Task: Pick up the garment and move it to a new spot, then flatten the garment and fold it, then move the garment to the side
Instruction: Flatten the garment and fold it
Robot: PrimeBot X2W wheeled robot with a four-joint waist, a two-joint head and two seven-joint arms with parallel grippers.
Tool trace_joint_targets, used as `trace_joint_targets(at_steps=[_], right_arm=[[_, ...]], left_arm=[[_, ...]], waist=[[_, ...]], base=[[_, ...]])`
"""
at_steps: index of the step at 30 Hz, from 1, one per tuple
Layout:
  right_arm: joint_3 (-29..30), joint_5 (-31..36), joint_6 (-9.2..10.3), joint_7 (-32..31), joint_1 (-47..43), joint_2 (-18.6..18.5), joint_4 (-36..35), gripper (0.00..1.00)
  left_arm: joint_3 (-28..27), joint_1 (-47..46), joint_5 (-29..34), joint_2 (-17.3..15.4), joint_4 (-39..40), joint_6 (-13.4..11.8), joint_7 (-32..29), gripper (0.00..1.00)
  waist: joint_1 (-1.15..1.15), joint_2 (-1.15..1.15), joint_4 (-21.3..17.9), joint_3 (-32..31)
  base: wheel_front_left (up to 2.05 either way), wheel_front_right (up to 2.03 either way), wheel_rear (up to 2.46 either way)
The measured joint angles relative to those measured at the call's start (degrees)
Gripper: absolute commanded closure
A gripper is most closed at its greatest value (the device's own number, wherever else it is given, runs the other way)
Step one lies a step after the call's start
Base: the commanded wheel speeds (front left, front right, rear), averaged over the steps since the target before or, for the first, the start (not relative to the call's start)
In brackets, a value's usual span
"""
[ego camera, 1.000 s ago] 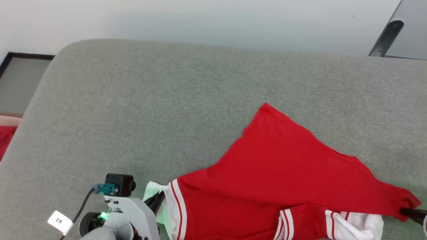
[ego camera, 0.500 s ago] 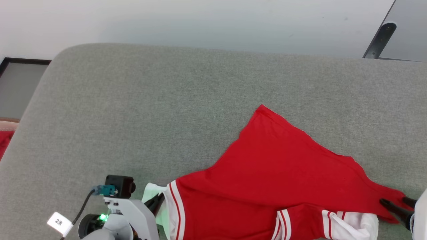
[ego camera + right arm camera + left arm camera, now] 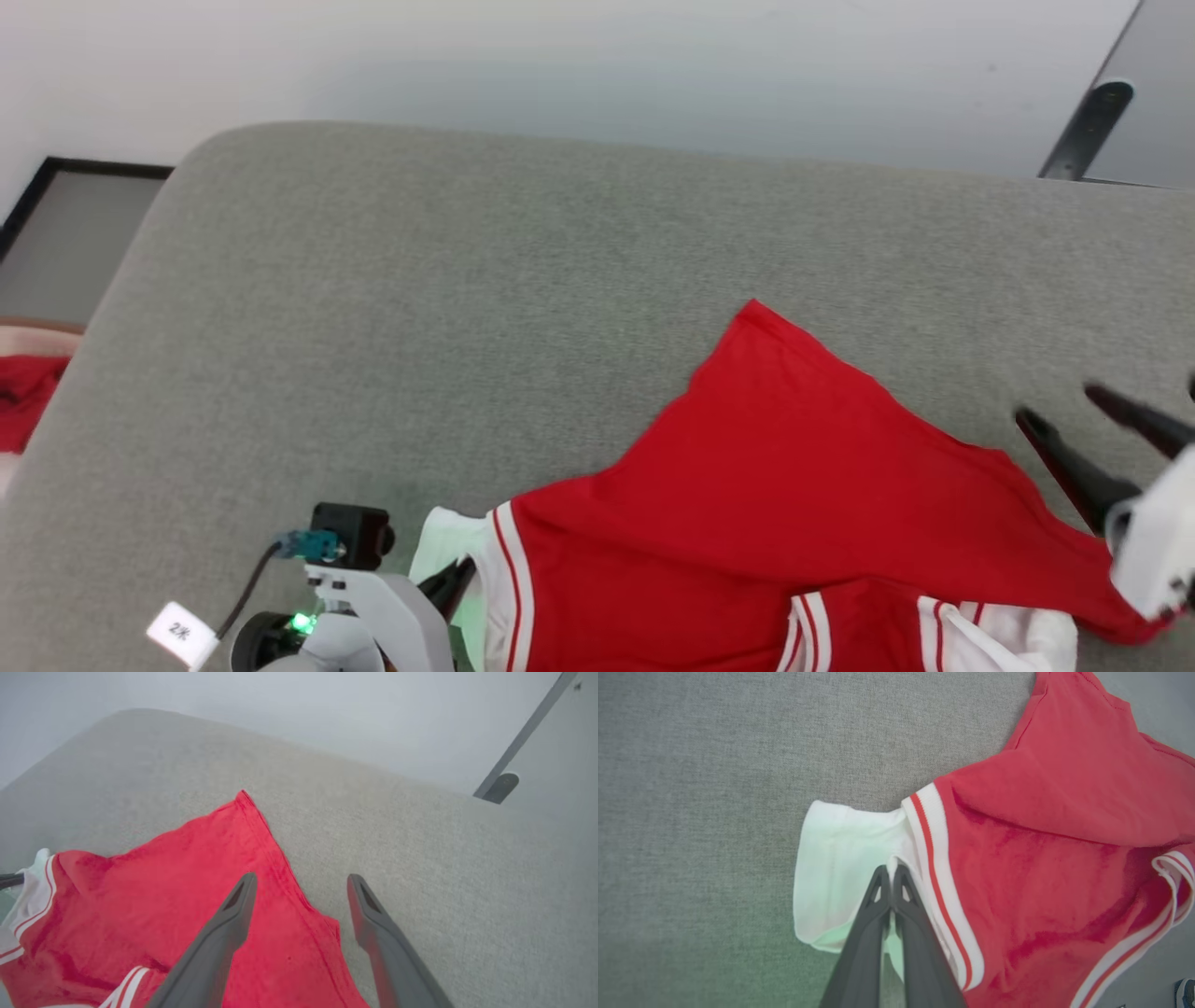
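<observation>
The garment [image 3: 794,485], a red jersey with red-and-white striped trim, lies rumpled on the grey padded surface at the lower right of the head view. Its lettering is hidden. My left gripper [image 3: 457,583] is shut on the white fabric part at the garment's left end; in the left wrist view the gripper's tips [image 3: 891,872] pinch a fold of that white cloth beside the garment's striped band [image 3: 934,858]. My right gripper [image 3: 1057,401] hangs open above the garment's right edge with nothing between its fingers. The right wrist view has the right gripper [image 3: 302,877] over the garment's hem [image 3: 187,896].
The grey padded surface [image 3: 467,327] stretches wide to the left and back of the garment. Its rounded far edge meets a pale wall. A dark metal leg [image 3: 1088,117] stands at the top right. A plain red cloth [image 3: 23,401] shows at the far left.
My right gripper has opened, let go of the garment's right corner and lifted up and back from it. The left gripper stays shut on the white part. The camera shifted slightly.
</observation>
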State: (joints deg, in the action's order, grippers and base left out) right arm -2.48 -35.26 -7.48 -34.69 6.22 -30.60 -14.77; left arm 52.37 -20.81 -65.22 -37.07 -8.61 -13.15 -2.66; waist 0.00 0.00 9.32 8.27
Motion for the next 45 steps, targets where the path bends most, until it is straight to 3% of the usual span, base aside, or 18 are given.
trace_joint_targets(at_steps=[11,25,35,45], right_arm=[[-13.2,-1.4,-0.01,-2.9,20.4,-3.2,11.7,0.00],[-31.7,-6.6,-0.01,-16.8,40.6,-6.7,30.8,0.00],[-37.7,-10.2,-0.01,-26.7,47.3,-4.8,42.6,0.00],[-41.7,-10.4,-0.01,-35.1,51.5,-4.0,47.5,0.00]], left_arm=[[2.5,-3.0,1.8,3.9,-1.4,2.1,-1.4,1.00],[4.9,-8.7,3.3,11.4,-7.9,7.7,-1.2,1.00],[5.7,-11.1,3.6,15.4,-12.6,10.7,-0.2,1.00],[5.5,-12.0,3.2,17.3,-15.3,12.1,0.8,1.00]], waist=[[0.00,0.00,5.1,1.3],[0.00,0.00,13.7,6.2],[0.00,0.00,18.3,9.5],[0.00,0.00,20.3,11.1]], base=[[0.00,0.00,0.00],[0.00,0.00,0.00],[0.00,0.00,0.00],[0.00,0.00,0.00]])
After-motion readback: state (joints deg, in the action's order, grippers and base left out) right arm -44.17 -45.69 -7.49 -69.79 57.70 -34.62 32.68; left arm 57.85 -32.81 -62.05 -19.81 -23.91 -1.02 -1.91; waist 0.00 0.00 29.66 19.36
